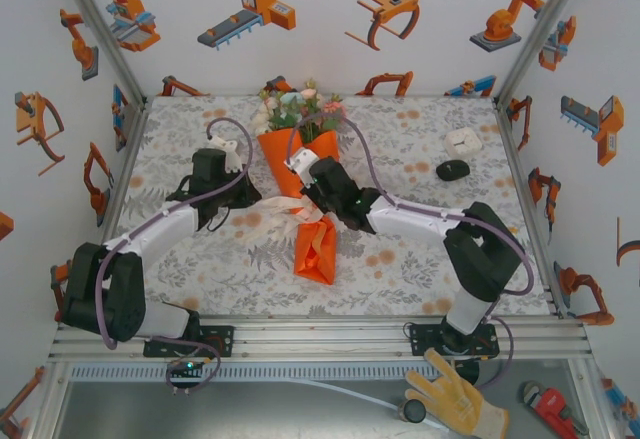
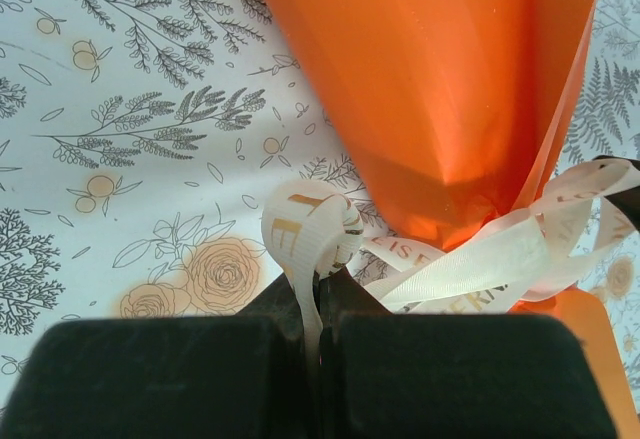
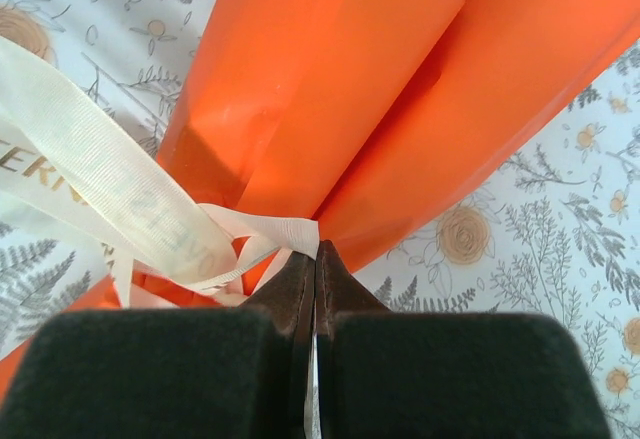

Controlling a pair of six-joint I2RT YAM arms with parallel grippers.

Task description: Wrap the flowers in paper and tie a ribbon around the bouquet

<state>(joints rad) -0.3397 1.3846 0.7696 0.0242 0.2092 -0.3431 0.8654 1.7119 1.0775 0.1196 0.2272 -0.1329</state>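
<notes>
left gripper point(image 2: 318, 281) pinching ribbon point(image 2: 470, 264) | right gripper point(image 3: 315, 259) pinching ribbon too | ribbon gathered at narrow neck of bouquet point(image 1: 283, 159) | bouquet lies mid tabletop point(image 1: 430, 259), flowers point(image 1: 295, 109) toward far edge

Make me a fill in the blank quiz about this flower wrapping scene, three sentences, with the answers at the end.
1. The paper around the flowers is ____.
2. The left gripper and the right gripper each have their fingers shut on the cream ____.
3. On the table, a white box lies beside a ____ oval thing.
Missing words: orange; ribbon; black.
</notes>
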